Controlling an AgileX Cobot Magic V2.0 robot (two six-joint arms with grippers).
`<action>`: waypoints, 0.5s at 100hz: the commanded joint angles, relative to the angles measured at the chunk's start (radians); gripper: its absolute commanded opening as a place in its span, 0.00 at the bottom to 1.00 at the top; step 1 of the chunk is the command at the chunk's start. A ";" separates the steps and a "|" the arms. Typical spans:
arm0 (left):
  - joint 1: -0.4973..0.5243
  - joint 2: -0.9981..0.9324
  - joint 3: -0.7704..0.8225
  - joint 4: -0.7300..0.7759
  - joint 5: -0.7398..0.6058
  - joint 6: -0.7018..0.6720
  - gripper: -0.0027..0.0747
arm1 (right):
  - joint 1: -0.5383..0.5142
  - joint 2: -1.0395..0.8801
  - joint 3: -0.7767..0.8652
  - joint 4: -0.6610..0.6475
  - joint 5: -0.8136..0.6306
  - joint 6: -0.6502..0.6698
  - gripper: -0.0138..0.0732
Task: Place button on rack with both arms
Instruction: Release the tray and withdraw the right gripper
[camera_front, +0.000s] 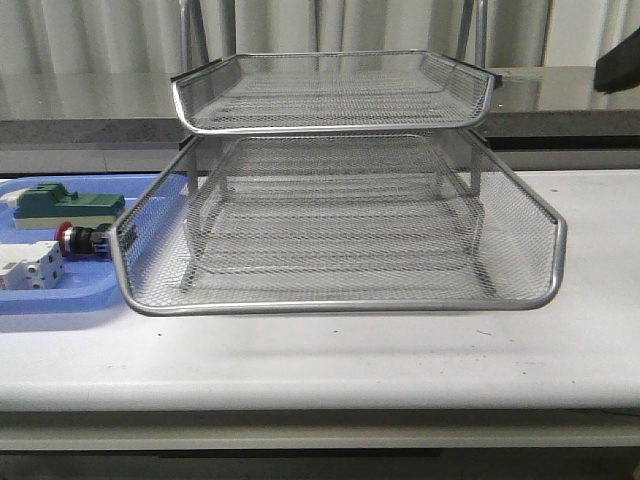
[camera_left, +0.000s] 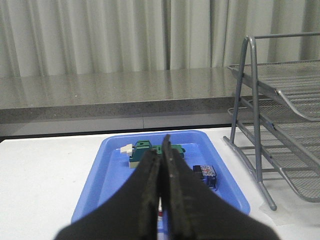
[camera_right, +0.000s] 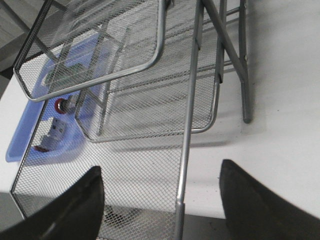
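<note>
The button (camera_front: 78, 240) lies on its side in the blue tray (camera_front: 60, 300) at the left, red cap to the left, close to the rack's lower rim. The silver wire-mesh rack (camera_front: 340, 300) stands mid-table. In the left wrist view my left gripper (camera_left: 161, 146) is shut and empty above the tray; the button's blue-black rear block (camera_left: 206, 175) shows just beside the fingers. In the right wrist view my right gripper (camera_right: 162, 200) is open and empty, high over the rack (camera_right: 187, 125); the button's red cap (camera_right: 61, 106) shows through the mesh.
A green block (camera_front: 65, 205) and a white terminal block (camera_front: 30, 268) also lie in the blue tray. A grey counter ledge (camera_front: 560, 100) runs behind the table. A dark part of the right arm (camera_front: 618, 60) shows at the top right.
</note>
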 joint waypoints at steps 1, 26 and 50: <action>0.004 -0.031 0.043 -0.002 -0.071 -0.008 0.01 | -0.055 -0.021 -0.103 -0.183 0.112 0.126 0.73; 0.004 -0.031 0.043 -0.002 -0.071 -0.008 0.01 | -0.122 -0.022 -0.321 -0.693 0.379 0.366 0.71; 0.004 -0.031 0.043 -0.002 -0.071 -0.008 0.01 | -0.122 -0.125 -0.342 -0.922 0.437 0.497 0.61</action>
